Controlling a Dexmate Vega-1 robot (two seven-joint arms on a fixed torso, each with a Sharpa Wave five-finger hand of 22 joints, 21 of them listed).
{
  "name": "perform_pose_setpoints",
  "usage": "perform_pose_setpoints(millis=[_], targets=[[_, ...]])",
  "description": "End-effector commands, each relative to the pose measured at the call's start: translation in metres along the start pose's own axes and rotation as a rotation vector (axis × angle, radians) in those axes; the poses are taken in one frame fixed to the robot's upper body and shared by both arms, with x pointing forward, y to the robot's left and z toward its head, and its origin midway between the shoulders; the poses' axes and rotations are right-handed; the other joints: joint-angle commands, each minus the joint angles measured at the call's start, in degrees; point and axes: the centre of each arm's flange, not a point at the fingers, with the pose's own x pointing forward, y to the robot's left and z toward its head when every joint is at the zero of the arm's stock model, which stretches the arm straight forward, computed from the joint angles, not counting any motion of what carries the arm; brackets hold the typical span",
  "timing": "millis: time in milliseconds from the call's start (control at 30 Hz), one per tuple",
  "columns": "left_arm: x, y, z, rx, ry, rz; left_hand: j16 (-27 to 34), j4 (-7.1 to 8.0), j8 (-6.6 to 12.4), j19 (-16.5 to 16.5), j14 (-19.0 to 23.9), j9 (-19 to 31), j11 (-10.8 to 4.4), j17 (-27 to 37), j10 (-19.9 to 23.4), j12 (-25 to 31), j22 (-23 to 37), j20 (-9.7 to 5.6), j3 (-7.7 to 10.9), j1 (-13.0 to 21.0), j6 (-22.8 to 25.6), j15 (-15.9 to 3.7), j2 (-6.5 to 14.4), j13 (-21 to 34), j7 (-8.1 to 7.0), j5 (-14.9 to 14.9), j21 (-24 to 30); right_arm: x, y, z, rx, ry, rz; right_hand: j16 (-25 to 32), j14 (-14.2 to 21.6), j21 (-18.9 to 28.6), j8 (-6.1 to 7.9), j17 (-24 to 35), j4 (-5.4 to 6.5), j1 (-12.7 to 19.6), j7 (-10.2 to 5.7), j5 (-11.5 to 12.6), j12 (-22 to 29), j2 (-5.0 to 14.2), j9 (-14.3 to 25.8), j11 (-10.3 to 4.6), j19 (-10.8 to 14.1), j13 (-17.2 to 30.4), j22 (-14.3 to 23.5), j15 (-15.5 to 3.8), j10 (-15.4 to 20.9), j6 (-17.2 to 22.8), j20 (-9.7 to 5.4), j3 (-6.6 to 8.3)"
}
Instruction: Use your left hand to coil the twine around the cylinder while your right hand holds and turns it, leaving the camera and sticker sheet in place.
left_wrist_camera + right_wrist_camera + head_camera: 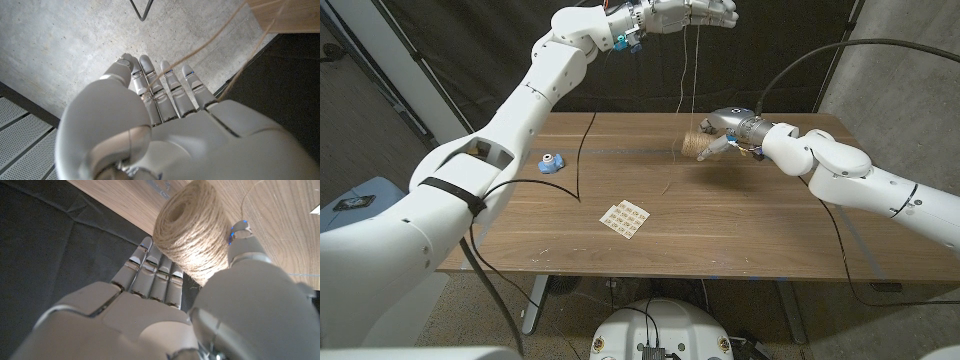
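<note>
Thin tan twine point(684, 70) hangs in strands from the white left hand point(692, 13), raised high above the wooden table point(740, 235) – fingers extended, strands draped over them. Rightward, the twine-wrapped cylinder point(699, 146) sits near the table's far edge, gripped between fingers and thumb of the right hand point(722, 130).

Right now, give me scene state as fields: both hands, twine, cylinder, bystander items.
left hand: raised high above the table's far edge, twine strands draped over its fingers
right hand: low over the far side of the table, grips the cylinder
cylinder: already thickly wrapped in twine, held between the right hand's thumb and fingers
twine: runs up from the cylinder to the left hand
camera: small, blue, on the table's left side, untouched
sticker sheet: flat near the table's middle front, untouched
table: wooden
</note>
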Motion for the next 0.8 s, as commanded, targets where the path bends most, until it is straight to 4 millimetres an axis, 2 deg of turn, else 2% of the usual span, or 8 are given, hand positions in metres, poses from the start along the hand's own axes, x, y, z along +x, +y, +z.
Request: perform_pose_setpoints(millis=[33, 300, 800], targets=[[0.001, 0.012, -0.007, -0.002, 0.019, 0.023, -0.17, 0.05, -0.16, -0.09, 0.05, 0.15, -0.12, 0.28, -0.01, -0.30, 0.21, -0.05, -0.15, -0.25, -0.11, -0.02, 0.15, 0.07, -0.14, 0.31, 0.25, -0.008, -0.003, 0.011, 0.013, -0.053, -0.008, -0.22, 0.78, 0.04, 0.33, 0.28, -0.05, 8.28, -4.06, 0.39, 0.09, 9.03, 0.36, -4.78, 0.50, 0.26, 0.18, -6.67, 5.32, 4.59, -0.72, -0.15], [-0.003, 0.019, -0.011, 0.002, 0.035, 0.043, -0.23, 0.05, -0.18, -0.14, -0.04, 0.15, -0.06, 0.26, -0.07, -0.38, 0.21, -0.02, -0.17, -0.26, -0.11, 0.08, 0.13, 0.10, -0.23, 0.33, 0.23, -0.017, -0.006, 0.014, 0.017, -0.074, -0.013, -0.26, 0.88, 0.03, 0.33, 0.39, -0.01, 8.23, -4.02, 0.39, 0.02, 9.11, 0.35, -4.72, 0.49, 0.27, 0.18, -6.69, 5.29, 4.63, -0.71, -0.26], [-0.008, 0.029, -0.014, 0.031, 0.061, 0.084, -0.23, -0.01, -0.28, -0.18, -0.13, 0.16, -0.13, 0.30, 0.11, -0.44, 0.21, 0.02, -0.25, -0.12, -0.27, 0.08, 0.13, 0.15, -0.22, 0.34, 0.24, -0.050, -0.023, 0.014, 0.024, -0.087, -0.014, -0.52, 0.81, 0.02, 0.31, 0.41, 0.27, 7.73, -3.91, 0.34, 0.02, 9.27, 0.31, -4.68, 0.45, 0.35, 0.18, -6.55, 5.41, 4.67, -0.78, -0.45]])
